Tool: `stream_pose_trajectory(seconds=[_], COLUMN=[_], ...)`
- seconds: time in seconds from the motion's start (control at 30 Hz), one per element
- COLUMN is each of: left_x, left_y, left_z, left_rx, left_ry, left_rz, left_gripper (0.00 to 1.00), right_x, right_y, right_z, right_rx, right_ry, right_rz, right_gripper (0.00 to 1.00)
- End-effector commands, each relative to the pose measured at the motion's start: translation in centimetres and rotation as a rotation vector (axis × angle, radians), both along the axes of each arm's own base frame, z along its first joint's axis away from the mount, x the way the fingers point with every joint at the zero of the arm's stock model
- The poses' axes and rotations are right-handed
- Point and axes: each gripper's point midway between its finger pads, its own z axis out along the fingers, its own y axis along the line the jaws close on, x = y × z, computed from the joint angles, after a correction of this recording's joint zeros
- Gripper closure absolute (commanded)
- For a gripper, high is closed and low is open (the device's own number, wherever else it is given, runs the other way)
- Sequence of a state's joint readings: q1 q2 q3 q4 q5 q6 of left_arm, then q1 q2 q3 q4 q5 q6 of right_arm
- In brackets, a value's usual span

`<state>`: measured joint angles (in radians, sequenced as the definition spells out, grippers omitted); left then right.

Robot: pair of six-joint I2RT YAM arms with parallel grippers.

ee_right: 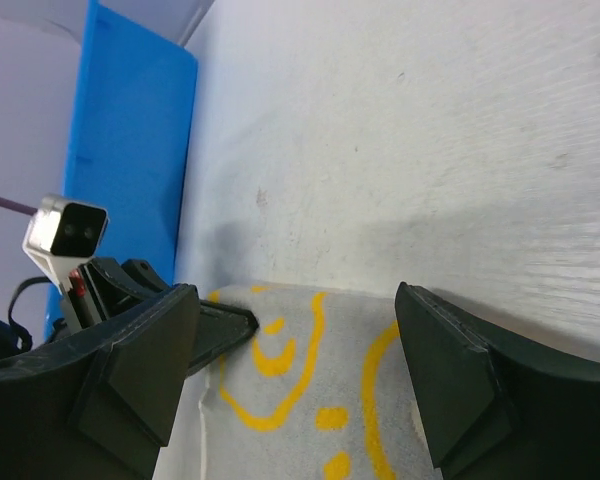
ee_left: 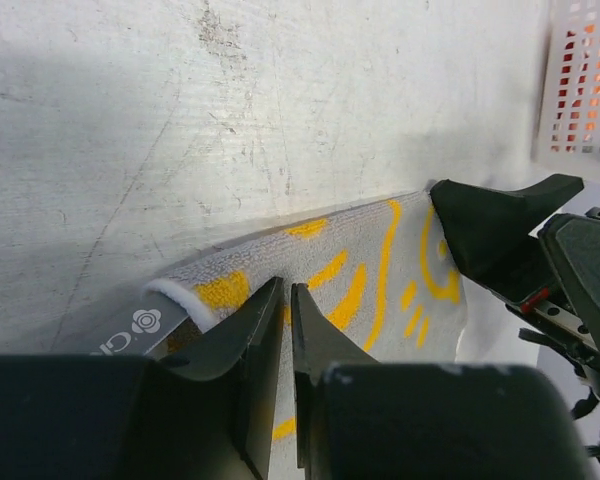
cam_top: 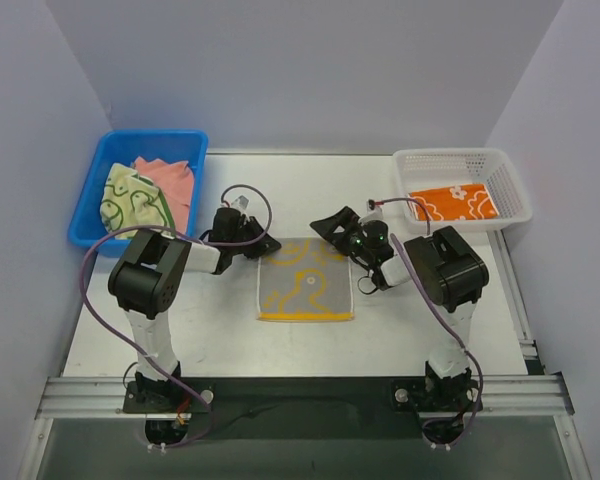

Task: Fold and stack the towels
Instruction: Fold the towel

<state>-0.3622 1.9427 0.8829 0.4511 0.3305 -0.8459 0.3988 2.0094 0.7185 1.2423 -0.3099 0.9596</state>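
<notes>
Duck towel (cam_top: 305,292) flat on table (cam_top: 420,330), far edge running left-right; left gripper (ee_left: 287,292) pinched nearly together on its far-left corner, right gripper (ee_right: 295,300) spread wide astride the far-right corner

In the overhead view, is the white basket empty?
No, a folded orange towel with white flowers lies inside the white basket.
</notes>
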Motion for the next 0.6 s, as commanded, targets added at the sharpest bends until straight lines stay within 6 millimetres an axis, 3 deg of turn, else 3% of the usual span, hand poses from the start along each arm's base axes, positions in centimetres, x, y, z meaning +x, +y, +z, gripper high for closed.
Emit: stream_pose_trajectory(seconds=[0.0, 0.17, 0.3, 0.4, 0.57], left_x=[-2.0, -2.5, -2.7, -2.6, -1.5], left_y=[2.5, 3.1, 3.5, 3.5, 3.4], left_z=[-4.0, -4.1, -3.9, -3.1, 0.0], left_rx=[0.044, 0.043, 0.036, 0.023, -0.003], left_ry=[0.096, 0.097, 0.087, 0.067, -0.008], left_rz=[0.066, 0.086, 0.101, 0.107, 0.127], left_gripper=[0.80, 0.80, 0.80, 0.79, 0.73], right_x=[-0.9, -1.5, -1.6, -1.7, -1.8], right_y=[-5.1, -6.5, -6.8, -6.5, -6.2], right_z=[-6.0, -7.5, -7.6, -8.0, -7.9], right_rx=[-0.089, -0.099, -0.078, -0.096, -0.092], right_ry=[0.129, 0.163, 0.166, 0.189, 0.195], right_rz=[-0.156, -0.205, -0.217, -0.200, -0.191], right_gripper=[0.18, 0.18, 0.18, 0.18, 0.18])
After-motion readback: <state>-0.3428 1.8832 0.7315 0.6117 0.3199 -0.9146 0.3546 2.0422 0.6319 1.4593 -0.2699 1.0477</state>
